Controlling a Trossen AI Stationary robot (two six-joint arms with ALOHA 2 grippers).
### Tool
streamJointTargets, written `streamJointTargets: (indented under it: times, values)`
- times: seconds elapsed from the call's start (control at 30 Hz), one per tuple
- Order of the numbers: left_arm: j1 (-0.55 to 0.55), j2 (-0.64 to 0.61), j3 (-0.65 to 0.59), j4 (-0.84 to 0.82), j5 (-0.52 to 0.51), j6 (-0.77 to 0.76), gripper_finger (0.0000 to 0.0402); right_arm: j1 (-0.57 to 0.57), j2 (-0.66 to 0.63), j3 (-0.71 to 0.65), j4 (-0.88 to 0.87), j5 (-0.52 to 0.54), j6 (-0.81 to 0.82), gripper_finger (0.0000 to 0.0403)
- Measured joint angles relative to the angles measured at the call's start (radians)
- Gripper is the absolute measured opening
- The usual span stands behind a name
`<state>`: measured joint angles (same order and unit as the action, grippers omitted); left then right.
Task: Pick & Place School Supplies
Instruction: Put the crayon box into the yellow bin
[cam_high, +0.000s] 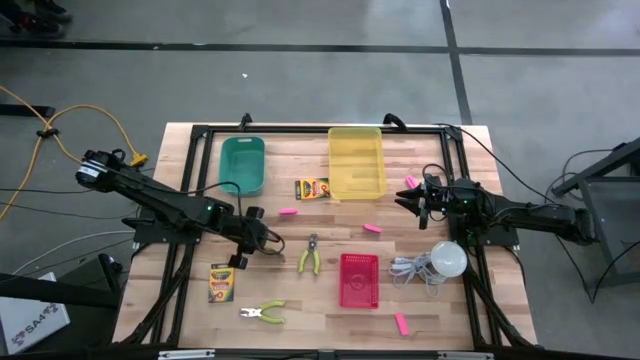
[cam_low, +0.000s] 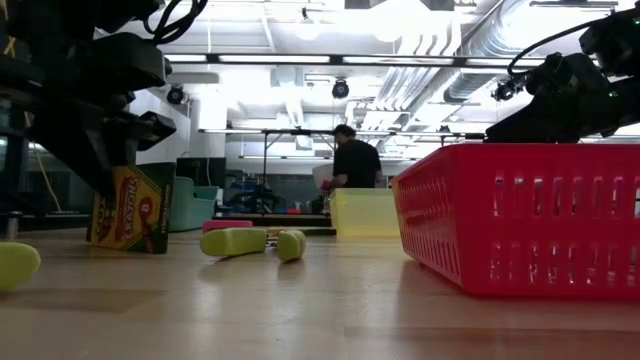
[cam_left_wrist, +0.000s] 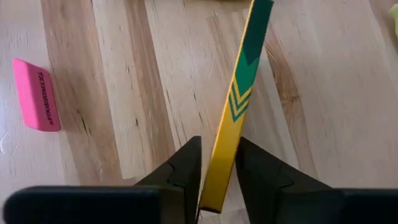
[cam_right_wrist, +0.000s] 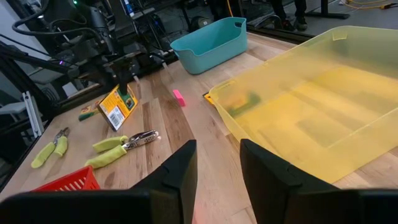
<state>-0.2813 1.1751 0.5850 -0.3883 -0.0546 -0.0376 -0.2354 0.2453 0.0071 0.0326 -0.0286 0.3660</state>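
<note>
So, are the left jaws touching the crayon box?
Touching. In the left wrist view, both jaws of the left gripper press the crayon box edges.

A pale wooden table (cam_high: 300, 300) carries a teal bin (cam_high: 242, 165) far left, a yellow bin (cam_high: 357, 162) beside it, a red basket (cam_high: 359, 280) near centre, pliers (cam_high: 310, 254), crayon boxes (cam_high: 221, 283) and pink erasers (cam_high: 401, 323) scattered about
</note>
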Motion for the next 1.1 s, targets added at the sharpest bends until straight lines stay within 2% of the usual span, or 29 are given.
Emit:
streamJointTargets:
  times: [0.3, 0.53, 0.8, 1.1]
  values:
    - [0.000, 0.000, 0.000, 0.005, 0.024, -0.032, 0.0022, 0.000, 0.000, 0.000, 0.000, 0.000, 0.000, 0.0110]
    - [0.000, -0.001, 0.007, 0.026, 0.068, -0.047, 0.0022, 0.000, 0.000, 0.000, 0.000, 0.000, 0.000, 0.0110]
    - [0.019, -0.030, 0.077, 0.028, 0.103, -0.072, 0.0027, 0.000, 0.000, 0.000, 0.000, 0.000, 0.000, 0.0110]
    - [0.163, -0.045, 0.160, 0.088, 0.102, -0.090, 0.0029, 0.000, 0.000, 0.000, 0.000, 0.000, 0.000, 0.0110]
